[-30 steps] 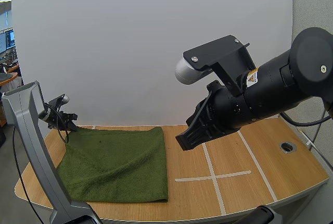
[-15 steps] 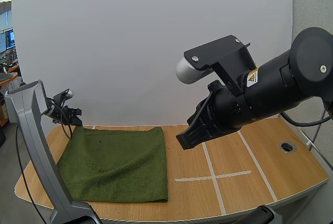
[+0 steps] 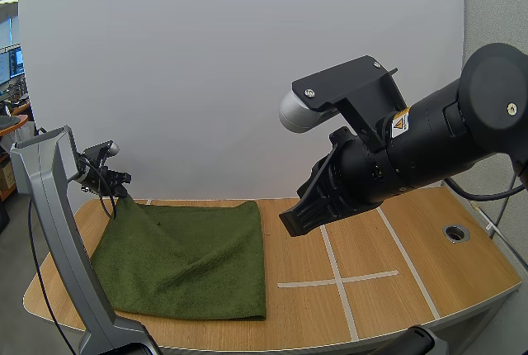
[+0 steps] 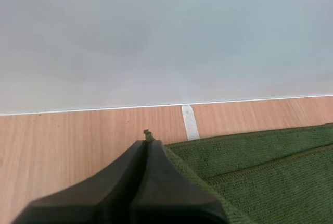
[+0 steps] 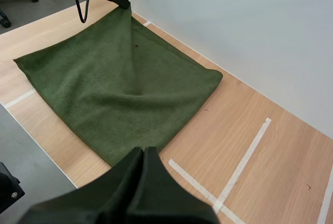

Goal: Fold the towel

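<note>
Left gripper (image 3: 122,186) pinches a fuzzy green towel's (image 3: 190,256) corner.
That corner tents up off the wood table (image 3: 412,239); right gripper (image 3: 290,223), a pressed-together black wedge, hangs near the towel.

Your left gripper (image 3: 120,191) pinches the green towel (image 3: 186,260) by its far-left corner, raised off the table (image 3: 429,243); the rest lies flat. Your right gripper (image 3: 295,221) hangs above the tape cross (image 3: 339,281), just beside the towel's far-right corner.

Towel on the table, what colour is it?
The towel is plain dark green with no pattern, and it shows best in the right wrist view.
</note>
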Action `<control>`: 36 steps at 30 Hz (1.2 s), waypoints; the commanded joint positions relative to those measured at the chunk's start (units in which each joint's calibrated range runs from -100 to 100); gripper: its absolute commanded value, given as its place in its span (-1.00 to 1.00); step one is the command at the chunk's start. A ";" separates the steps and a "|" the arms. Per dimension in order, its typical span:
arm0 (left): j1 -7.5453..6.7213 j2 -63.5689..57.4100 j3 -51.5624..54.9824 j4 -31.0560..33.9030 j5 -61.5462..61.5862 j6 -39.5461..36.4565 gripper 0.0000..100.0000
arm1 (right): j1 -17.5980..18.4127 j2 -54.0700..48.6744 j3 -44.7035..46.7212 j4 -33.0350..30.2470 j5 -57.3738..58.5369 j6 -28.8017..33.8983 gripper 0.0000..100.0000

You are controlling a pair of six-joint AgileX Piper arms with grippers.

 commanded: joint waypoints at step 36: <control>0.23 -3.30 -0.55 -2.12 5.75 -1.28 0.14 | -1.03 -0.31 0.08 0.02 0.00 -0.53 -1.00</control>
